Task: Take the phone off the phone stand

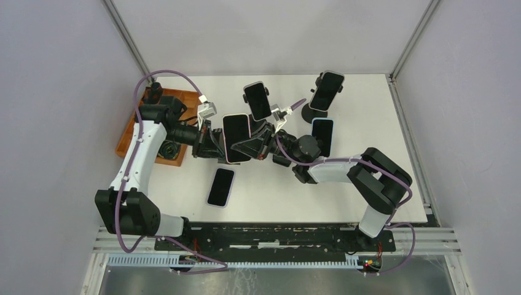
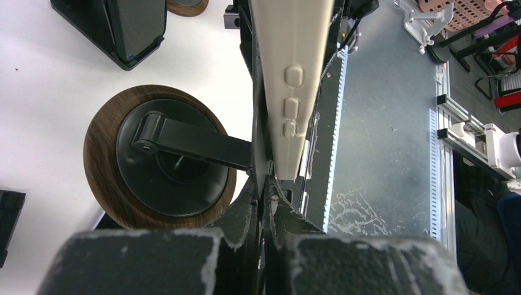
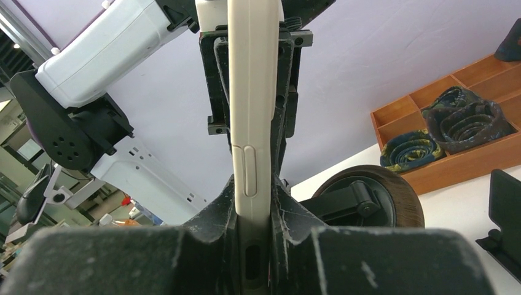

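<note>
**Right claw [image 3: 249, 212] clamps the phone [image 3: 249, 110]; left claw [image 2: 267, 200] shut**

The phone is held up over mid-table, near the black cradle of the phone stand [image 2: 101, 153], which has a round wooden base. The left claw is pinched tight at the phone's end; what it nips I cannot tell. Four more phones surround them: two propped phones [image 1: 325, 91] behind, the nearest just behind the right claw, one flat phone to the right, and one flat phone [image 1: 221, 186] in front. One wooden tray [image 1: 186, 97] sits left.
</note>
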